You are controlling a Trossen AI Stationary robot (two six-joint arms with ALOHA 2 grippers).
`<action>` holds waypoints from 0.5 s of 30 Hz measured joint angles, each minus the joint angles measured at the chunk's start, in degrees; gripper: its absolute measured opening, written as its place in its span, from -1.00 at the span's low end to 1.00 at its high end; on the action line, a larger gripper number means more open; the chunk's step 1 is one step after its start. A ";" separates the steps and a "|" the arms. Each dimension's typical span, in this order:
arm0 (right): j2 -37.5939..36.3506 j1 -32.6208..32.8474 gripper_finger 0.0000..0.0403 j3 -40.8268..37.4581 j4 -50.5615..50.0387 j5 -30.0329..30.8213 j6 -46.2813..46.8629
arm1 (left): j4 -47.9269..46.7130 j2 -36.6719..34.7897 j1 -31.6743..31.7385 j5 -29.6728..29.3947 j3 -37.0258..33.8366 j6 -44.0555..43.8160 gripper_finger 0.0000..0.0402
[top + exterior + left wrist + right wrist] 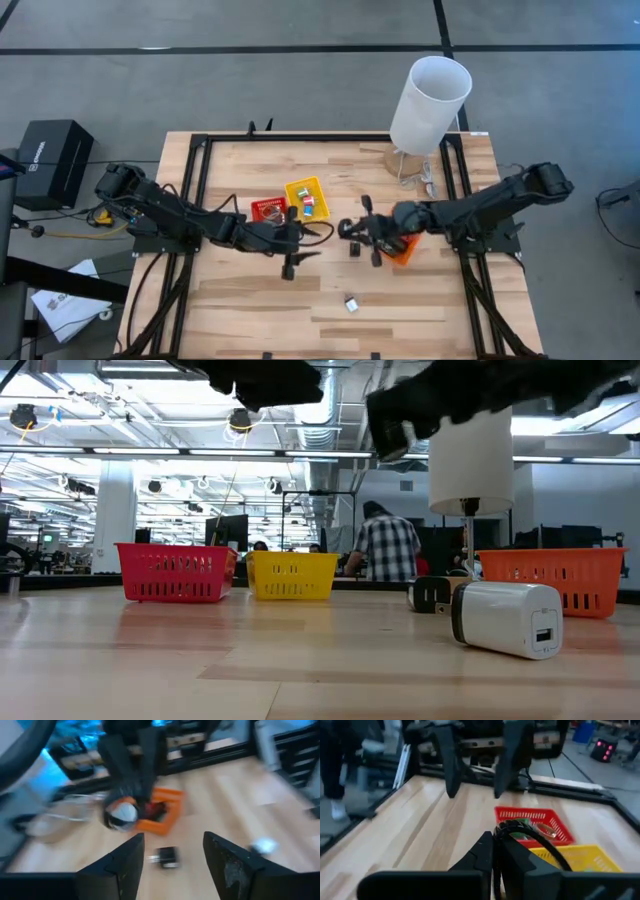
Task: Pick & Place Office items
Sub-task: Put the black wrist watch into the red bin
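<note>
The wooden worktop [260,300] carries three plastic trays near its middle: a red tray [267,209], a yellow tray [306,196] just beside it, and an orange tray [404,249] toward the right arm's side. Small office items lie in the red and yellow trays; in the yellow one, red, green and blue pieces [310,205] can be made out, but their kinds cannot be told. A small white block [351,303] lies alone on the bare worktop nearer the front edge, well apart from the trays; the low view shows it as a white block [505,617] lying on its side. A small black item [354,249] lies on the worktop between the two arms, near the orange tray; the left wrist view shows this black item [166,856] just in front of the orange tray [162,812]. The left claw [296,262] hovers above the worktop in front of the yellow tray, its fingers [120,865] standing apart with nothing between them. The right claw [360,232] sits beside the orange tray, its fingers [487,852] pressed together; whether anything is pinched between them cannot be told. A tall white cylinder [428,104] stands at the far right part of the worktop. In the low view a person in a checked shirt [388,550] stands in the room beyond the worktop.
</note>
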 joint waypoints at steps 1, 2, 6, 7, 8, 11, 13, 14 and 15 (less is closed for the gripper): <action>1.14 -1.03 -0.92 0.02 2.05 -1.46 1.28 | 0.18 0.00 0.11 -2.17 0.00 1.32 -0.04; 2.19 -1.96 -0.92 0.18 3.97 -3.67 2.48 | 0.30 0.00 0.20 -4.69 0.00 1.98 -0.06; 7.55 -4.25 -0.92 2.07 10.78 -12.86 5.69 | 0.24 0.00 0.89 -11.88 0.00 3.11 -0.08; 9.31 -4.49 -0.92 2.94 12.42 -14.25 5.74 | 0.26 0.00 0.93 -12.02 0.00 3.06 -0.08; 10.64 -4.58 -0.92 3.56 13.21 -15.18 5.76 | 0.33 0.00 0.92 -12.07 0.00 3.04 -0.08; 14.71 -5.18 -0.92 6.71 14.15 -18.37 5.80 | 0.49 0.01 0.67 -11.99 0.00 2.13 -0.08; 17.26 -5.20 -0.92 9.08 14.29 -20.75 5.97 | 0.29 0.00 0.67 -11.89 0.00 0.79 -0.08; 18.06 -5.20 -0.92 9.88 14.28 -21.67 5.95 | -0.05 0.00 0.68 -11.93 0.00 0.25 -0.08; 18.79 -5.17 -0.92 10.83 14.29 -22.05 5.95 | -0.70 0.00 0.45 -11.91 0.00 0.15 -0.08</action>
